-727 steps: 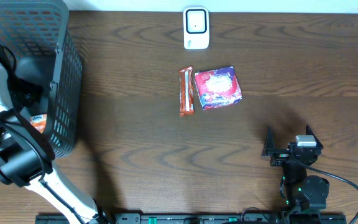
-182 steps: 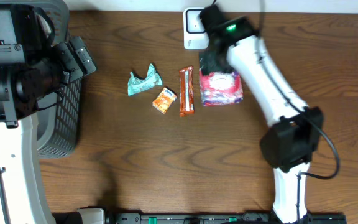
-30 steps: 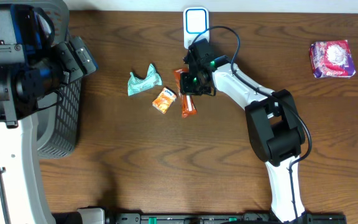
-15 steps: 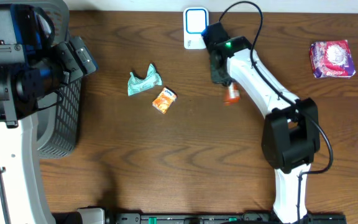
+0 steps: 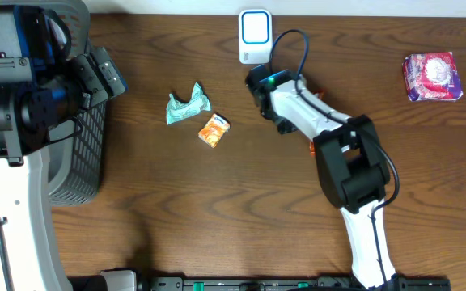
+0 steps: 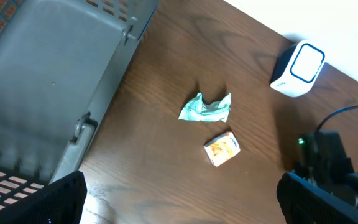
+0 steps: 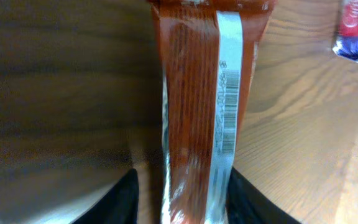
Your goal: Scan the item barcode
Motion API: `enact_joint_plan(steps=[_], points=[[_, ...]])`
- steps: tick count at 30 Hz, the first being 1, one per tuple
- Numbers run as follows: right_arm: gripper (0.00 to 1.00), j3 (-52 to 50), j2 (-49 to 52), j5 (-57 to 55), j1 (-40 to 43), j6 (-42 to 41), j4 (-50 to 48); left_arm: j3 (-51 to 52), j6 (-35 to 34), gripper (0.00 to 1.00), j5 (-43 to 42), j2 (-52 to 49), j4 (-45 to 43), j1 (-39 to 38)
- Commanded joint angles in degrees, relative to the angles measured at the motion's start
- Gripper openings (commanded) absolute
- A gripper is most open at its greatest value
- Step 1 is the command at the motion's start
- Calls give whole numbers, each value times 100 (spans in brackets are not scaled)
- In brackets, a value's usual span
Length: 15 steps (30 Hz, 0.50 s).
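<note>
The item is a long orange snack bar [image 7: 197, 99]; the barcode on its silver seam [image 7: 229, 118] faces the right wrist camera. It lies between the parted fingers of my right gripper [image 7: 179, 193], with a gap at the left finger. From overhead only the bar's orange ends [image 5: 312, 147] peek out from under the right arm [image 5: 298, 109], below and to the right of the white scanner [image 5: 254, 36]. My left gripper [image 6: 185, 208] hangs wide open and empty, high beside the basket.
A crumpled teal wrapper [image 5: 187, 105] and a small orange packet [image 5: 214, 129] lie left of centre. A purple-pink pack [image 5: 432, 76] sits at the far right. The dark mesh basket [image 5: 75, 162] stands at the left edge under the left arm.
The right gripper lifted the orange bar from beside the small packets, passed it by the scanner, and moved it down and to the right. Its jaws have parted. The left arm stayed still.
</note>
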State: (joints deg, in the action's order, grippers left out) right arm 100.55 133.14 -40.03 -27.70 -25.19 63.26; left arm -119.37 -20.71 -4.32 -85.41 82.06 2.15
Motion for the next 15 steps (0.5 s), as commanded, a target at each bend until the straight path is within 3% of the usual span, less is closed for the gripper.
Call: enact_joint_plan(steps=[1, 3, 8, 12, 15], points=[[47, 494, -151, 308, -258, -90, 225, 31, 74, 98, 50, -22, -2, 20], [56, 868, -181, 310, -256, 46, 472, 31, 74, 98, 50, -22, -2, 20], [54, 1530, -181, 321, -264, 925, 789, 31, 74, 98, 50, -22, -2, 20], [54, 1392, -177, 608, -289, 1676, 763, 31, 74, 98, 50, -22, 0, 20], [58, 1023, -177, 426, -225, 1711, 673, 31, 74, 98, 50, -20, -2, 20]])
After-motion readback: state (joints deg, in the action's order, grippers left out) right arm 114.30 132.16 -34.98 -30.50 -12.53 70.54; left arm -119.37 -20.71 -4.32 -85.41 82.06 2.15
